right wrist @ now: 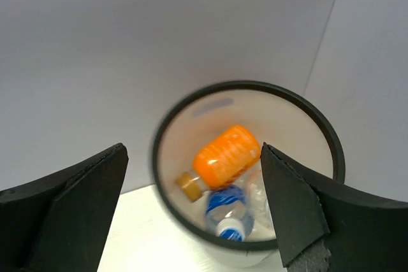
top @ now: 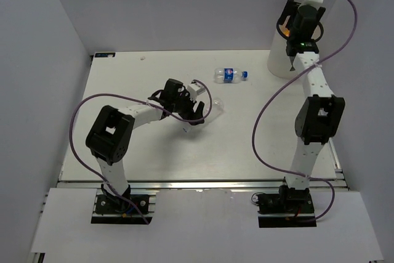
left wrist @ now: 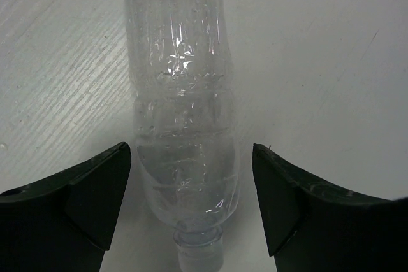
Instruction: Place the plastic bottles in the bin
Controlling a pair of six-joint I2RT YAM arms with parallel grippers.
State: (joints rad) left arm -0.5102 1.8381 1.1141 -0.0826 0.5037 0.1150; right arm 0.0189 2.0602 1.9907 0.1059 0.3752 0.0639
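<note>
The left claw (left wrist: pixel 191 152) is held open and low over the white table (top: pixel 154 164), its two black fingers (left wrist: pixel 95 199) set on either side of a clear unlabelled plastic bottle (left wrist: pixel 182 93). This bottle is laid flat near the middle of the table, with its neck toward the wrist camera. A narrow gap is seen between each finger and the bottle wall, so nothing is gripped.

A clear plastic bottle with a blue label and blue cap (top: pixel 229 75) is laid on its side farther back on the table, well apart from the left claw.

The tall white cylindrical bin with a thin black rim (right wrist: pixel 248 85) is stood at the far right corner. The right claw (right wrist: pixel 192 151) is held above its mouth, spread wide and empty. Inside the bin a short orange plastic bottle (right wrist: pixel 226 154) and a second blue-labelled bottle (right wrist: pixel 226 211) are seen lying together. Something clear is partly hidden beside them.
</note>
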